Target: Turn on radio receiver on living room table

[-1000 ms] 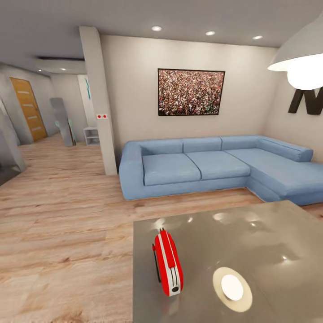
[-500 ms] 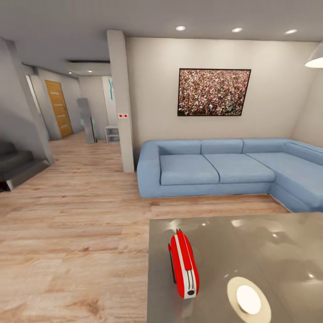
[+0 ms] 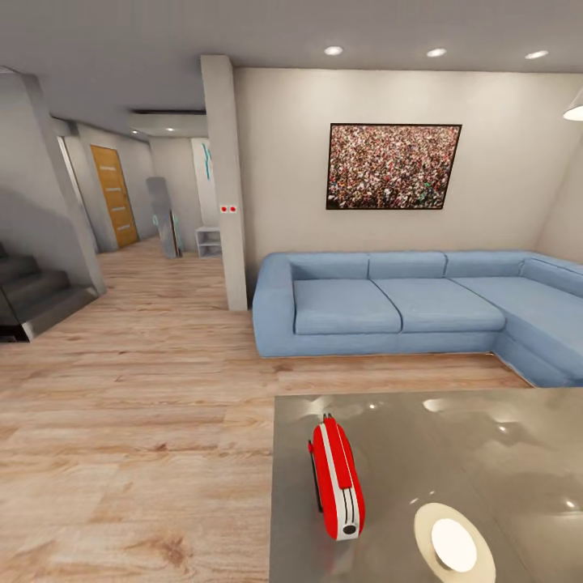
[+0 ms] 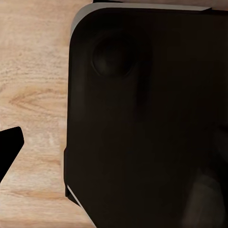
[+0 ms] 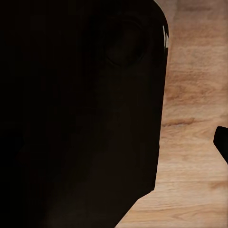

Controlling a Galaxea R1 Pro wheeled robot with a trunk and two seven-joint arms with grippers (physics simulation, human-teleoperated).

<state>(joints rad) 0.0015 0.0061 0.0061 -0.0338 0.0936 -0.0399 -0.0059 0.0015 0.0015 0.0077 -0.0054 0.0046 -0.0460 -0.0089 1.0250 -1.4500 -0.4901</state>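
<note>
Head view: radio receiver [image 3: 337, 478] upright on table [image 3: 502, 453]; state of each gripper impossible to tell.

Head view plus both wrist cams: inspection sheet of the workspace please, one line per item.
Surface: table, glossy grey top with ceiling-light reflections, at lower right of the head view.
Job's things: radio, red with white stripes, standing on edge near the table's left edge, narrow side toward the camera; dial not seen.
Clutter: round cream disc on the table, right of the radio, apart from it.
Hands: state cannot be told; wrist views show a dark body over wood floor.
Cables: nothing seen.
Surroundings: blue sofa beyond the table, framed crowd picture above it, pillar, stairs at left, wooden door down the hall.
</note>
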